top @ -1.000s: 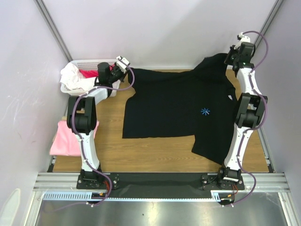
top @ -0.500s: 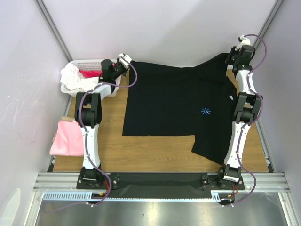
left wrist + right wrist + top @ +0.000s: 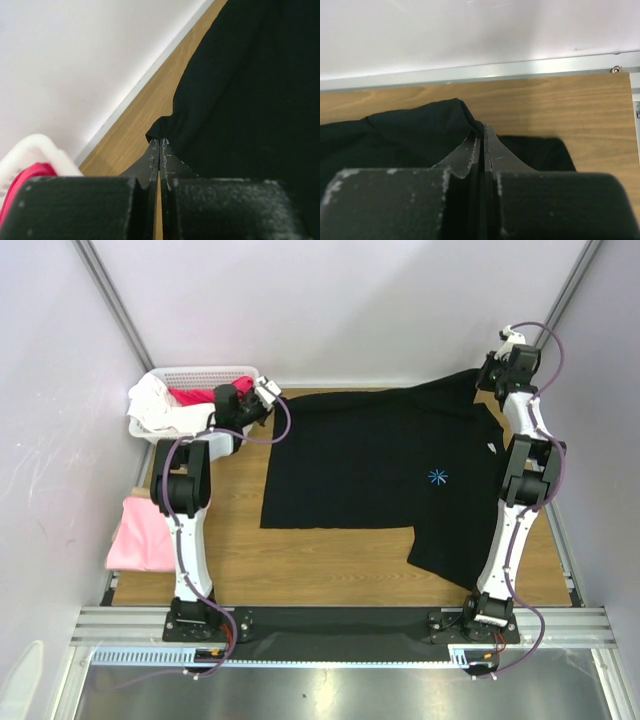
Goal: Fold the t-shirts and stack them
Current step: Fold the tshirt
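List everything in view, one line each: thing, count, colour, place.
black t-shirt: one, black with a blue starburst mark, spread over table's middle and right
pink t-shirt: one, light pink, table's left edge
basket: one, white, far left corner
white cloth: one, white, in basket
red cloth: one, red, in basket
table: one, wood-brown
left end effector: one, black, shut on shirt's far left corner
right end effector: one, black, shut on shirt's far right edge
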Controlling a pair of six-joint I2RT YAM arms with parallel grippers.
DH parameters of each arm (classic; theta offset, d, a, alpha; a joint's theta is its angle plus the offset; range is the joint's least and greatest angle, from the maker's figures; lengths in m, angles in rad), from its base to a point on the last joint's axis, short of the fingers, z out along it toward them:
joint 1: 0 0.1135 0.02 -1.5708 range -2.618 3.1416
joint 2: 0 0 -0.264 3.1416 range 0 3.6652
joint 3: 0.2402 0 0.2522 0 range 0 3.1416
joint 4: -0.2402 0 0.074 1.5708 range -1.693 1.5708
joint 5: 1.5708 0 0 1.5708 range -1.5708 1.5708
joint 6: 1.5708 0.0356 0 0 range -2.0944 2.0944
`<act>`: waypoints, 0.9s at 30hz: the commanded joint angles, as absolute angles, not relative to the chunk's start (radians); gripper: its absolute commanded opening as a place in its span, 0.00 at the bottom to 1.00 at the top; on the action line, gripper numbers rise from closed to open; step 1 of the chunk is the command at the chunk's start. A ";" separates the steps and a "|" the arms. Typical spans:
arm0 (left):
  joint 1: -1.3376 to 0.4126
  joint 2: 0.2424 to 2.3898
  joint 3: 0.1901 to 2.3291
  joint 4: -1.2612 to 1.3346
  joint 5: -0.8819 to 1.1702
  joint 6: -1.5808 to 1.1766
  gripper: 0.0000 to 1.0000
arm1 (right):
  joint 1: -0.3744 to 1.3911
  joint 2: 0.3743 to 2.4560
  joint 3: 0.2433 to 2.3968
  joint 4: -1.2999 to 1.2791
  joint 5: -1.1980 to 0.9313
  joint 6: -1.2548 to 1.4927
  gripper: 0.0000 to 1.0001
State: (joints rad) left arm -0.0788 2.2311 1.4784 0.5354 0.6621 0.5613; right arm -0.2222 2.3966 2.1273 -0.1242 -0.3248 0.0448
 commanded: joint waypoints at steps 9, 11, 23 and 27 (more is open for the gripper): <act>-0.045 2.065 1.401 0.480 0.747 0.673 0.00 | -0.225 2.088 1.883 -0.126 -0.368 0.003 0.00; -0.044 2.051 1.393 0.459 0.758 0.692 0.00 | -0.224 2.042 1.832 -0.121 -0.359 0.003 0.00; -0.044 1.993 1.301 0.276 0.792 0.873 0.00 | -0.225 1.927 1.573 -0.140 -0.336 0.003 0.00; -0.043 1.982 1.272 0.261 0.782 0.896 0.00 | -0.227 1.898 1.523 -0.172 -0.321 0.002 0.00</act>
